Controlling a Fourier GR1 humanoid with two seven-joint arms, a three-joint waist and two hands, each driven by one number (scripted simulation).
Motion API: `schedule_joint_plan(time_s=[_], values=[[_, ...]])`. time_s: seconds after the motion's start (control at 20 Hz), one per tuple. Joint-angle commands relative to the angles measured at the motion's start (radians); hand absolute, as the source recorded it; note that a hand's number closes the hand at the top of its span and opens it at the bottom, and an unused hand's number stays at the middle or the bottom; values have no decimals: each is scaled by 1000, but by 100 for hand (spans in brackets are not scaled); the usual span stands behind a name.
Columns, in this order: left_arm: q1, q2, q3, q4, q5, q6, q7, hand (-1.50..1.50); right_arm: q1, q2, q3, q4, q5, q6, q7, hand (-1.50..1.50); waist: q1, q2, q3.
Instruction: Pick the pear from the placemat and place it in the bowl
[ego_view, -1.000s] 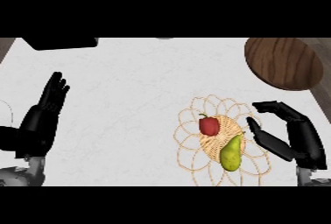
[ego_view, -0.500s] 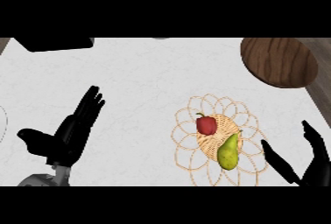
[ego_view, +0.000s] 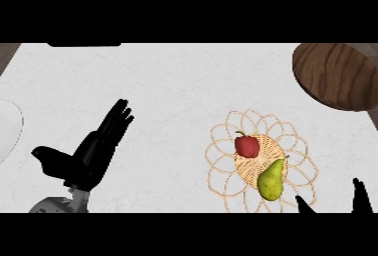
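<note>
Head view: the pear is seen lying on the placemat beside a pepper, bowl apart. Left hand is held open; right hand fingers are extended.

one pear, one red pepper, one placemat, one bowl, two hands

The left hand is showing at the lower left of the frame as a matte black shape, with long slender fingers and a thicker, blunt thumb, its surface giving back almost no shading. Below it, a short piece of the grey forearm is showing, pale and faceted at the wrist. At the lower right corner, only black fingertips of the right hand are showing as narrow, tapered shapes.
</note>
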Motion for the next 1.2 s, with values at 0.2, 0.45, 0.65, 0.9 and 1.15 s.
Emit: schedule_joint_plan(time_s=[0.2, 0.45, 0.65, 0.9, 1.15], values=[[-50, -14, -19, 18, 10, -29, 31, 0, -16, 117, 37, -117, 258, 322, 449, -150, 49, 5, 8], [-70, -19, -10, 33, 22, -49, 31, 0, -180, 131, 102, -206, 333, 539, 793, -150, 61, -4, 14], [-47, -35, -20, 41, -1, -30, 13, 0, -219, 132, 130, -253, 340, 677, 966, -150, 52, -14, 16], [-44, -42, -13, 83, 3, -51, -5, 0, -294, 132, 76, -168, 273, 741, 970, -150, 49, -9, 18], [-84, -57, 5, 97, 2, -47, -3, 0, -301, 132, 57, -161, 209, 776, 971, -150, 38, -11, 19]])
